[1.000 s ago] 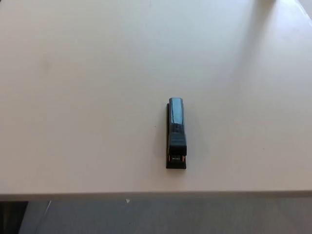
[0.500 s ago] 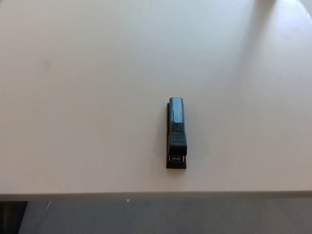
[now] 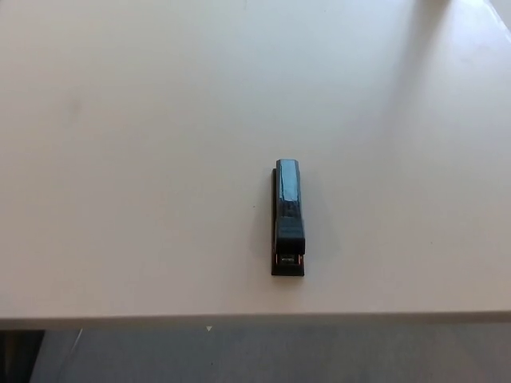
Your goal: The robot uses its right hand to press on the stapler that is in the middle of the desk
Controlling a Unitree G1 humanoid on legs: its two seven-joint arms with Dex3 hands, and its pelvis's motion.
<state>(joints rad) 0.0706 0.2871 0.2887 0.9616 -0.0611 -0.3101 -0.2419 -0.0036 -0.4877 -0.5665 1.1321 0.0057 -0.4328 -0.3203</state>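
Note:
A dark blue-black stapler (image 3: 288, 217) lies flat on the white desk (image 3: 144, 159), a little right of centre and near the front edge. It runs lengthwise away from me, its shiny top catching light, its open end toward the desk's front. Neither of my hands nor any arm shows in the head view.
The desk's front edge (image 3: 239, 321) crosses the bottom of the picture, with grey floor (image 3: 279, 355) below it. A soft shadow falls across the far right corner (image 3: 447, 48).

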